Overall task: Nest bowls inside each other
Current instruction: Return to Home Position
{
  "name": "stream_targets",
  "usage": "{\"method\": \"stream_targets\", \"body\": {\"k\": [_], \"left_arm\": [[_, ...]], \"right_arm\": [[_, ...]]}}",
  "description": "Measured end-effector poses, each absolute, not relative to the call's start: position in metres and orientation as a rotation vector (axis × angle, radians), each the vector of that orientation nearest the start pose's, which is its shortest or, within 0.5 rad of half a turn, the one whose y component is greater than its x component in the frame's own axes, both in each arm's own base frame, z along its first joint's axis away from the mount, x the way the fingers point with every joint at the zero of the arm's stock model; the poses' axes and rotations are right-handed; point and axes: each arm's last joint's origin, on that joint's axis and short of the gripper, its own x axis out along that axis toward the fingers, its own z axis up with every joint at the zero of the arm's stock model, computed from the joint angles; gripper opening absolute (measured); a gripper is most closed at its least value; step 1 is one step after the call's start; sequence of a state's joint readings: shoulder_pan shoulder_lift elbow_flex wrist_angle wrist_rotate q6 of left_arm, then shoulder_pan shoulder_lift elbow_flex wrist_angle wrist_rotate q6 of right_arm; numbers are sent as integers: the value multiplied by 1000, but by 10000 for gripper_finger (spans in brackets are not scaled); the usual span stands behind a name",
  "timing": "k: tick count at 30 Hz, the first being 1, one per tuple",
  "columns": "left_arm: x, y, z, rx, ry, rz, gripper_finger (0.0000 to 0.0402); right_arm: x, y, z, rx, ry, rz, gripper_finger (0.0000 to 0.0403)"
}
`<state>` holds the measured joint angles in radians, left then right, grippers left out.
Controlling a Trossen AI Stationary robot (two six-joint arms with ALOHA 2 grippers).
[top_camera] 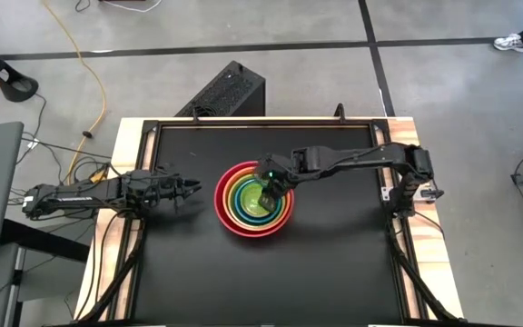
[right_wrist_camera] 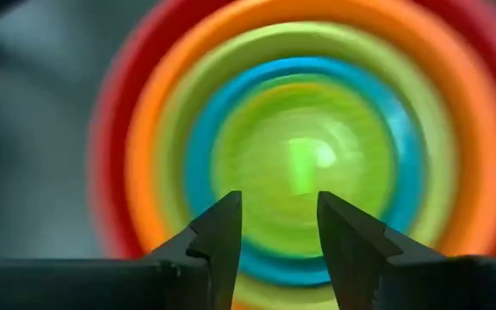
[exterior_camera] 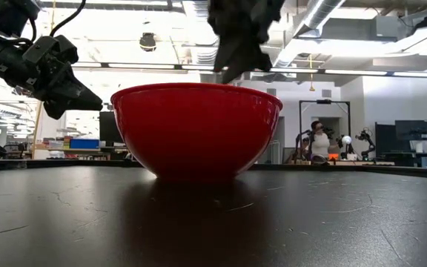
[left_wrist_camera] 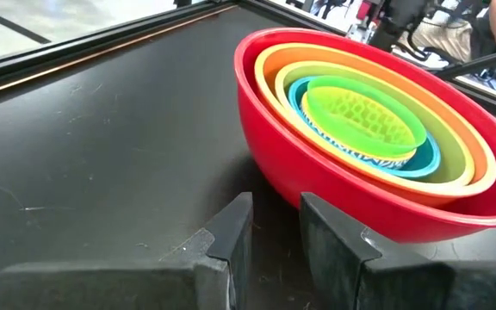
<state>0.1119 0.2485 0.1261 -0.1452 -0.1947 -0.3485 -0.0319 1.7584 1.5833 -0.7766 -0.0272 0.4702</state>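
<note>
Several bowls sit nested one inside another in the middle of the black table. The big red bowl [top_camera: 228,221] is outermost and rests on its base [exterior_camera: 195,172]. Inside it show orange [right_wrist_camera: 468,129], lime, and blue [right_wrist_camera: 201,146] rims, with a bright green bowl [right_wrist_camera: 304,164] innermost. My right gripper [right_wrist_camera: 278,232] hovers just above the stack's centre [top_camera: 275,188], pointing steeply down, open, with nothing between its fingers. My left gripper [left_wrist_camera: 274,232] waits above the table to the left of the red bowl [top_camera: 193,191], a narrow gap between its fingers.
Bare black table top [top_camera: 334,263] lies all around the stack, inside a raised frame [top_camera: 243,121]. A black box [top_camera: 230,91] stands on the floor beyond the far edge. People [exterior_camera: 317,141] are in the room behind the table.
</note>
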Motion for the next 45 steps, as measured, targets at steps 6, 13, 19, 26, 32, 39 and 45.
{"method": "stream_targets", "body": {"k": [6, 13, 19, 26, 32, 39, 45], "left_arm": [[106, 18, 173, -332, 213, 348, 87], [106, 18, 173, -291, 219, 354, 87], [106, 18, 173, -288, 216, 374, 87], [106, 19, 173, -286, 215, 381, 87], [105, 20, 172, -279, 215, 417, 87], [105, 20, 170, -277, 233, 424, 87], [105, 20, 170, -277, 233, 424, 87]], "right_arm": [[372, 46, 311, 309, 962, 11, 155], [352, 90, 315, 90, 912, 117, 129], [316, 66, 307, 99, 802, 35, 119], [251, 27, 289, 198, 482, 20, 118], [199, 7, 256, 238, 265, -20, 118], [156, -5, 211, 330, 188, -85, 118], [132, -8, 187, 343, 117, -101, 118]]}}
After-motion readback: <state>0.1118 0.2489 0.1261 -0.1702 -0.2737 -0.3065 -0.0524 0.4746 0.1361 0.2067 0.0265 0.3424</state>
